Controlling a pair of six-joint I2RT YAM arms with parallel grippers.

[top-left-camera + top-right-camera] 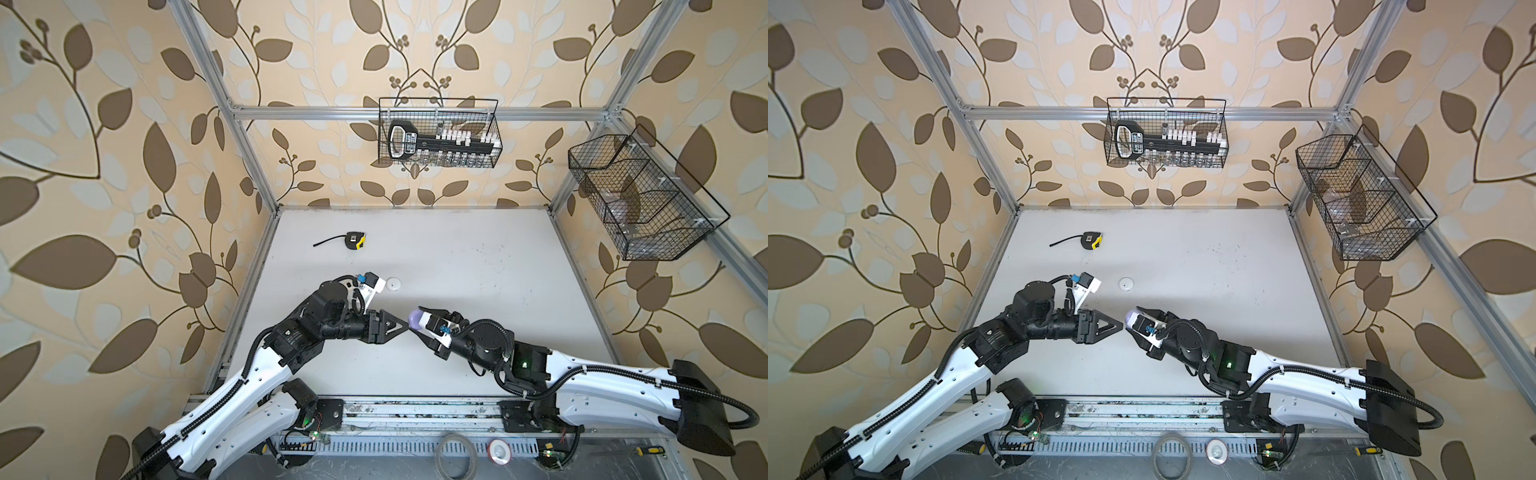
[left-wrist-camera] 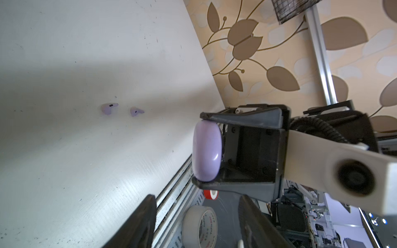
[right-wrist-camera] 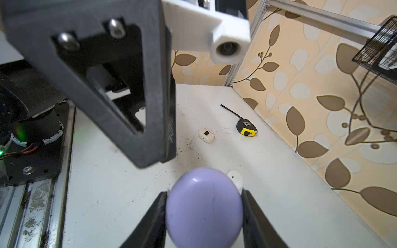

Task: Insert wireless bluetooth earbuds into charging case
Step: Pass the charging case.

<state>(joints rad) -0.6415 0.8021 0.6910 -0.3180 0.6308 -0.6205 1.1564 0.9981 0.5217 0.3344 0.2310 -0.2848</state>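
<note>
Two lilac earbuds (image 2: 109, 108) lay on the white table (image 2: 64, 171), the second earbud (image 2: 136, 111) just beside the first and not touching it; the other pairs could not be made out. The lilac charging case (image 3: 204, 206), a smooth oval that looked closed, was held above the table, clamped across its sides by the right gripper (image 3: 204, 194). The left gripper (image 2: 196, 197) pointed at the case from close by in both top views, its jaws apart with nothing between them. A white rounded thing (image 3: 235, 178) showed partly behind the case. Farther back on the table sat a cream case (image 3: 206, 134), and beyond it a black-and-yellow tape measure (image 3: 247, 130) near the wall.
</note>
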